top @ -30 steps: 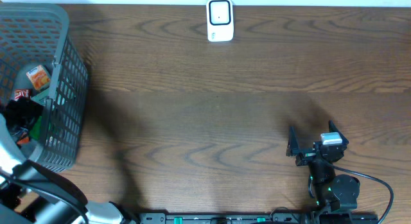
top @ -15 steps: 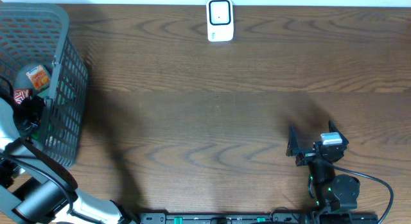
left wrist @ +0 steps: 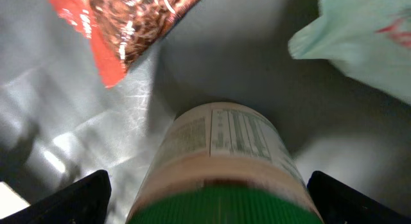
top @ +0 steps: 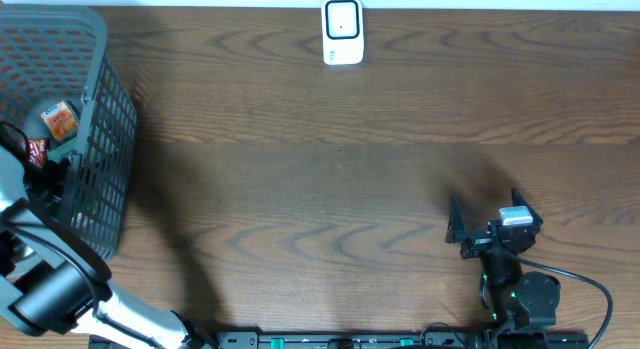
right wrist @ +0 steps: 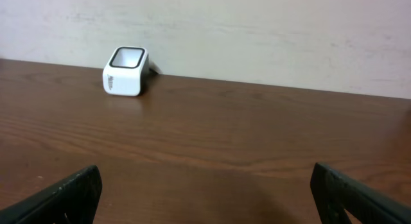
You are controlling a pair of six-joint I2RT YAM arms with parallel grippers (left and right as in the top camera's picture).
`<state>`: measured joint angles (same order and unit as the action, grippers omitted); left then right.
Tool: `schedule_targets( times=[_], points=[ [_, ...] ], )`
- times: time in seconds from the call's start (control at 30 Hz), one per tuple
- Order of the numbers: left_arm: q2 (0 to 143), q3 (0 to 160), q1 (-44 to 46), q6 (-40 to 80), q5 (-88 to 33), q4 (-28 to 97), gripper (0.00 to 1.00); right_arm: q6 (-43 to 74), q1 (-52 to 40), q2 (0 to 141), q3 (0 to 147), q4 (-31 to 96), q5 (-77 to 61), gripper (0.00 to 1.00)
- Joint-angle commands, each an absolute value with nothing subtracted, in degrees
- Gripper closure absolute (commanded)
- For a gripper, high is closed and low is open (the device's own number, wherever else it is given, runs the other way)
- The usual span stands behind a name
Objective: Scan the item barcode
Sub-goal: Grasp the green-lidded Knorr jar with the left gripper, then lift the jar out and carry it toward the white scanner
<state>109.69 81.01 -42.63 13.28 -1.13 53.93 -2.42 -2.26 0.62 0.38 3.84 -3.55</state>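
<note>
If the wide-open left gripper [left wrist: 212, 198] closes off-centre, it could slip on the round, green-lidded, paper-labelled jar [left wrist: 221, 153] lying inside the grey plastic mesh basket [top: 100, 109], or snag the red foil packet [left wrist: 128, 31] near it. That arm points down into the basket, fingers straddling the jar. The right gripper [right wrist: 212, 198], likewise open and empty, is raised, well apart from the basket.

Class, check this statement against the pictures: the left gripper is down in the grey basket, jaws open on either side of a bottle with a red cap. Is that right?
Not quite. The cap is green, not red, as the left wrist view shows. The rest stands: the left gripper is down in the grey basket, jaws open on either side of a bottle.
</note>
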Motion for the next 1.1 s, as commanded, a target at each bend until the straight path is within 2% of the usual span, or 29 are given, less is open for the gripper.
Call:
schedule_targets(
  times=[0.0, 0.13, 0.33, 0.47, 0.6, 0.8, 1.07],
  points=[
    [111.4, 80.8, -42.7, 12.1, -0.4, 54.2, 0.02, -2.9, -2.3, 0.3, 0.3, 4.1, -3.3, 0.01],
    [111.5, 80.8, -42.7, 12.1, -0.4, 54.4, 0.00, -2.9, -2.3, 0.3, 0.3, 4.1, -3.3, 0.01],
    [111.4, 80.8, -42.7, 12.0, -0.4, 55.3, 0.23, -2.9, -2.3, 0.3, 0.3, 4.1, -3.3, 0.01],
    [111.4, 80.8, -42.7, 12.0, -0.4, 55.9, 0.25, -2.9, -2.3, 0.3, 0.3, 4.1, -3.3, 0.01],
    [111.4, 81.2, -42.7, 12.1, -0.4, 56.5, 0.31, -2.9, -2.3, 0.3, 0.3, 4.1, -3.3, 0.01],
    [110.3, 89.7, -42.7, 12.1, -0.4, 61.9, 0.31, -2.9, -2.3, 0.3, 0.3, 4.1, -3.3, 0.01],
    [105.3, 111.7, -42.7, 12.5, -1.4, 71.2, 0.31, -2.9, -2.3, 0.3, 0.3, 4.1, -3.3, 0.01]
  ],
)
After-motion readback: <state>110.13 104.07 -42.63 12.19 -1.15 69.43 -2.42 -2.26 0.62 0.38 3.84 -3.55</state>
